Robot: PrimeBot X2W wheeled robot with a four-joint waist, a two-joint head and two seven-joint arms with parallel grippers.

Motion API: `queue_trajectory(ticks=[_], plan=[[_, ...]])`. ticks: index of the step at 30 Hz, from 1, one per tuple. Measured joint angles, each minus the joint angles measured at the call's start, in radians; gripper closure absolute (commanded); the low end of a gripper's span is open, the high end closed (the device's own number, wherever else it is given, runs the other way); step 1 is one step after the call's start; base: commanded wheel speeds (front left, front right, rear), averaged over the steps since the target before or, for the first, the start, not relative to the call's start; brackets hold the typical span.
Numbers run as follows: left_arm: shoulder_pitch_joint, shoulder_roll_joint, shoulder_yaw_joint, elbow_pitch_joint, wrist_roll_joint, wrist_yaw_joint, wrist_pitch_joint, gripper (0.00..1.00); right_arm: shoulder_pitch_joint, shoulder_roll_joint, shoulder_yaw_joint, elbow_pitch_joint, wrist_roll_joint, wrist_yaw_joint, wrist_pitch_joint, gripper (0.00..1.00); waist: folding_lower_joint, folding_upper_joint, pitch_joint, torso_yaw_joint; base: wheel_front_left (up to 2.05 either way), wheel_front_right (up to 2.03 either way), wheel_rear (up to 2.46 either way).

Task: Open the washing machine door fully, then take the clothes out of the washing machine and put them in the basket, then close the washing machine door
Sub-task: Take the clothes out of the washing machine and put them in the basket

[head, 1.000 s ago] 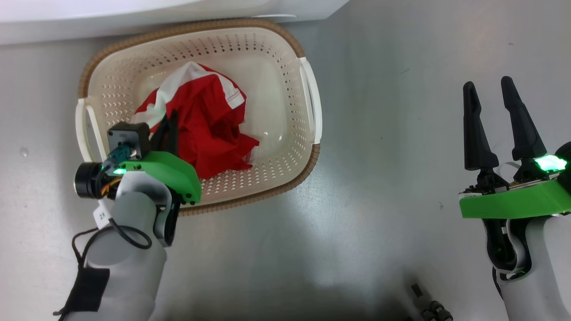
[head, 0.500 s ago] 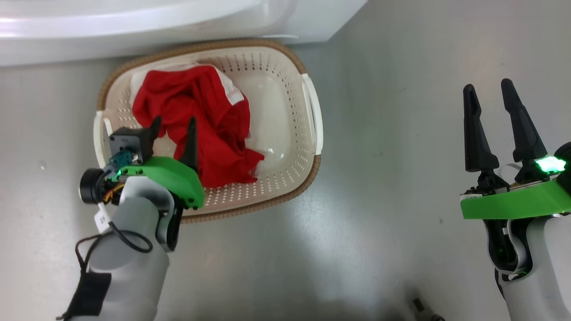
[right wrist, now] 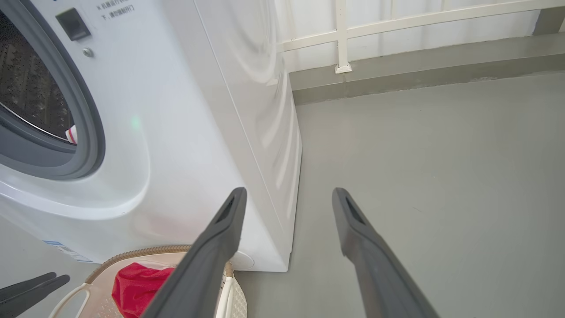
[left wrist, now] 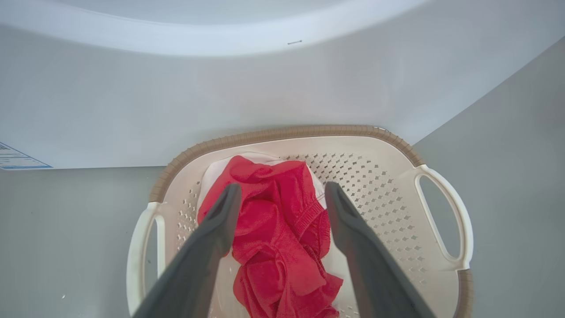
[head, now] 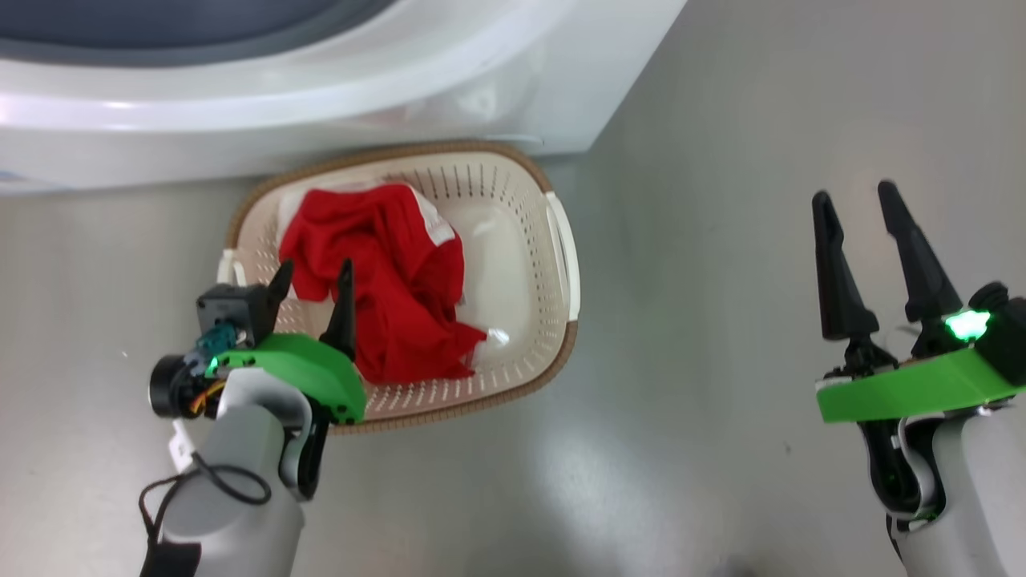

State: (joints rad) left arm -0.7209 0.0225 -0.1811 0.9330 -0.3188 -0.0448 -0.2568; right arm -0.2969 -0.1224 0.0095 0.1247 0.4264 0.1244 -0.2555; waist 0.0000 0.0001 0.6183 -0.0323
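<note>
The basket (head: pixel 553 377) sits on the grey floor (head: pixel 689 320) just in front of the washing machine (head: pixel 337 112), with its far rim close against the white front panel. The clothes (head: pixel 393 296) lie crumpled inside the basket as a red heap with white trim, piled toward its left half, and the perforated bottom on the right is bare. The left claw (head: pixel 314 268) hangs over the near left side of the basket with its two dark fingers spread wide and nothing between them. In the left wrist view the fingers stand either side of the red fabric, and whether their tips touch it cannot be told. The right claw (head: pixel 852 192) is well apart to the right over bare floor, also wide open and holding nothing. The right wrist view shows the machine's mouth uncovered, with the grey-blue rubber ring (right wrist: pixel 90 132) around the perforated steel drum (right wrist: pixel 31 88) and a small red and white bit (right wrist: pixel 70 134) at the ring's inner edge. A blue label (left wrist: pixel 17 160) sits low on the machine's front.
</note>
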Motion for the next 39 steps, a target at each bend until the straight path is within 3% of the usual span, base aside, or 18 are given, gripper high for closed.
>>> queue_trajectory(ticks=[17, 39], plan=[[0.234, 0.001, 0.087, -0.230, 0.083, -0.035, 0.000, 0.00, 0.132, -0.016, 0.007, 0.037, 0.000, 0.000, 0.000, 0.00, 0.0000, 0.0000, -0.239, 0.020, 0.00, 0.00, 0.00], [0.553, 0.005, 0.146, -0.593, 0.180, -0.036, 0.000, 0.00, 0.320, -0.030, 0.002, 0.057, 0.000, 0.000, 0.000, 0.00, 0.0000, 0.0000, -0.485, 0.038, 0.00, 0.00, 0.00]])
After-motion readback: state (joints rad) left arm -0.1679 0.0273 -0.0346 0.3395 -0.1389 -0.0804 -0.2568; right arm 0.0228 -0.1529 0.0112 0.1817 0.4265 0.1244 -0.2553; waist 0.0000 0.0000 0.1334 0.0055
